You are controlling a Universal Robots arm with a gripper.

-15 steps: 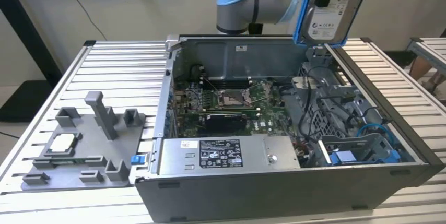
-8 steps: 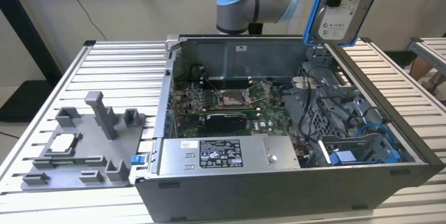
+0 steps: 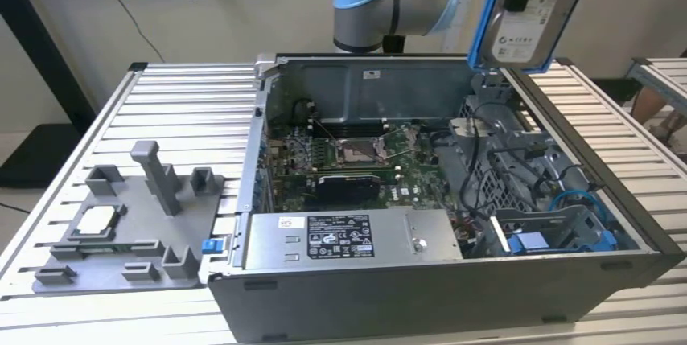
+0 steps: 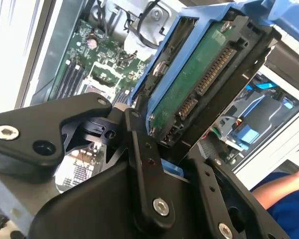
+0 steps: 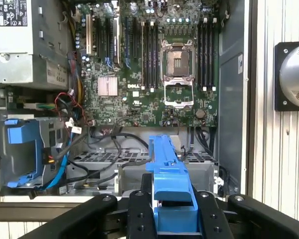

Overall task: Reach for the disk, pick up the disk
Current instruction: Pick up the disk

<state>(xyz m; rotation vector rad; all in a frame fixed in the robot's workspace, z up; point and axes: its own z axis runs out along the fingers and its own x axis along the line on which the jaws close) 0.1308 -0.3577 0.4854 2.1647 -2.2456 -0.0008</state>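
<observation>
The disk (image 3: 530,22), a silver drive with a white label in a blue carrier, hangs upright in the air above the back right corner of the open computer case (image 3: 429,297) in the exterior view. My gripper (image 5: 173,215) is shut on it. In the first wrist view the carrier's blue edge (image 5: 168,174) sticks out between the black fingers (image 5: 139,216). The second wrist view shows the disk's green circuit board and connector (image 4: 202,82) clamped against a finger (image 4: 142,154).
Inside the case lie the motherboard (image 3: 343,156), the power supply (image 3: 349,236), cables and a blue drive bay (image 3: 542,242). A grey fixture plate (image 3: 124,232) rests on the slatted table (image 3: 183,112) at the exterior view's left. A person's blue sleeve (image 4: 289,201) is near.
</observation>
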